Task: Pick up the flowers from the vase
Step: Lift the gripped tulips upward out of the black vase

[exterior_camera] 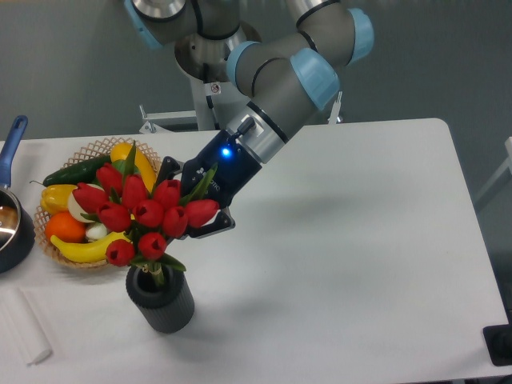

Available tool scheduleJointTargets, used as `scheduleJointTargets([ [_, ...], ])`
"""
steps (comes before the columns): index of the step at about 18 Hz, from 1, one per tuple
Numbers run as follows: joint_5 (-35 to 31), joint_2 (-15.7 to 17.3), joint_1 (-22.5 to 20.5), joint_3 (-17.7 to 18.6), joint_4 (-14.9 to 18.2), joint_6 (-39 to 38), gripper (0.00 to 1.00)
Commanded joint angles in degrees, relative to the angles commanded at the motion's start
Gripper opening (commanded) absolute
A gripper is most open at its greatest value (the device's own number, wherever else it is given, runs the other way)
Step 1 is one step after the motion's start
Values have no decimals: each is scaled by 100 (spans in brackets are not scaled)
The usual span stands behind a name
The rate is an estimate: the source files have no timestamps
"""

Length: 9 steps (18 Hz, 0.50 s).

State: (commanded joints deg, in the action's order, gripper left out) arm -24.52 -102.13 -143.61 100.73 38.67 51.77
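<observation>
Red tulips, the flowers (140,216), sit left of centre in the frame, their heads bunched well above the vase (161,299), which stands on the white bench (352,240) at lower left. Only a short run of stem shows between the blooms and the vase rim, so the lower stems appear to be inside the pot. The gripper (196,210) reaches in from the upper right and is buried behind the heads and leaves; it seems clamped on the bunch, but the fingers are hidden by blooms, so I cannot tell for certain whether it is closed.

The step in hand looks like the lift-out. To do it well, the pull should run straight up along the vase's axis until the stem ends pass the rim; any sideways drag before that could tip the pot, which stands free on the bench. A slow, steady rise would also keep stems from sliding in the grip. The basket (96,148) of fruit and vegetables lies just behind the flowers at left, and a pan (11,216) sits at the left edge, so clearing toward the right looks safer.
</observation>
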Motion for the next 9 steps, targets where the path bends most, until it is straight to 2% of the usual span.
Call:
scheduleJointTargets([
  [4, 26, 9, 0, -35, 0, -45, 33],
  [9, 360, 9, -18, -114, 0, -71, 33],
])
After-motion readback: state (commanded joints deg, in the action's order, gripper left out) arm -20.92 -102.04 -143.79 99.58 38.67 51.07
